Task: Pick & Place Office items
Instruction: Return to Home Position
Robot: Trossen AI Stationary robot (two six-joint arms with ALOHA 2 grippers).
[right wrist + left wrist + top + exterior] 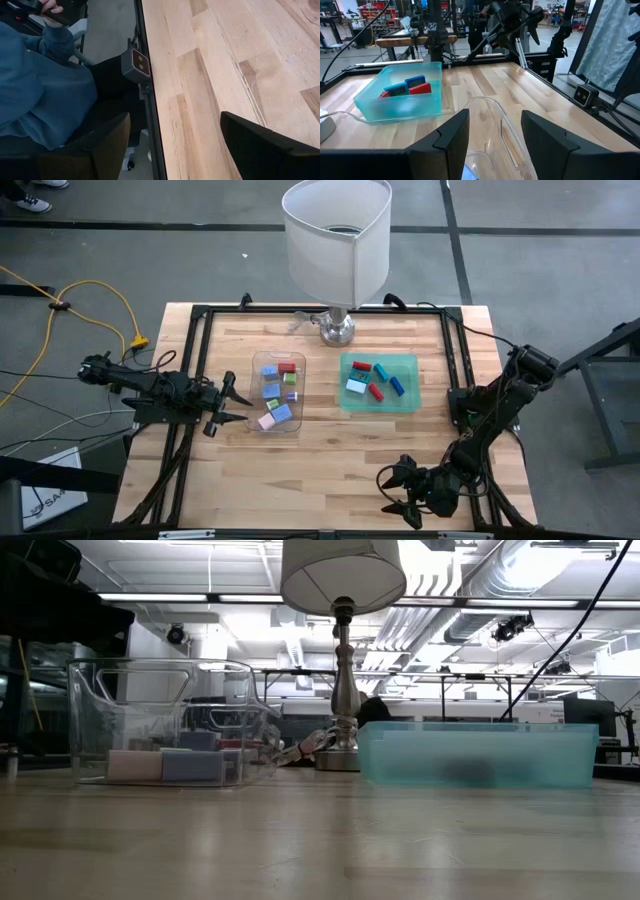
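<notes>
Now office items (281,413) in clear tray (253,376), just beside left hand (242,408).

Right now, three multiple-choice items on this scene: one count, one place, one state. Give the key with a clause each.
1. How many red pieces lie in the flat green translucent tray?
A. none
B. two
C. six

2. Where is the left gripper?
A. beside the clear plastic rectangular tray, on its outer side
B. above the green tray
C. deep inside the clear tray

3. What state is the right gripper in?
A. shut on a red piece
B. shut, empty
C. open, empty

Key:
1 B, the high view shows two red pieces among the blue and teal ones.
2 A, its fingers sit at the tray's left wall.
3 C, the right wrist view shows its fingers apart over bare wood.
</notes>
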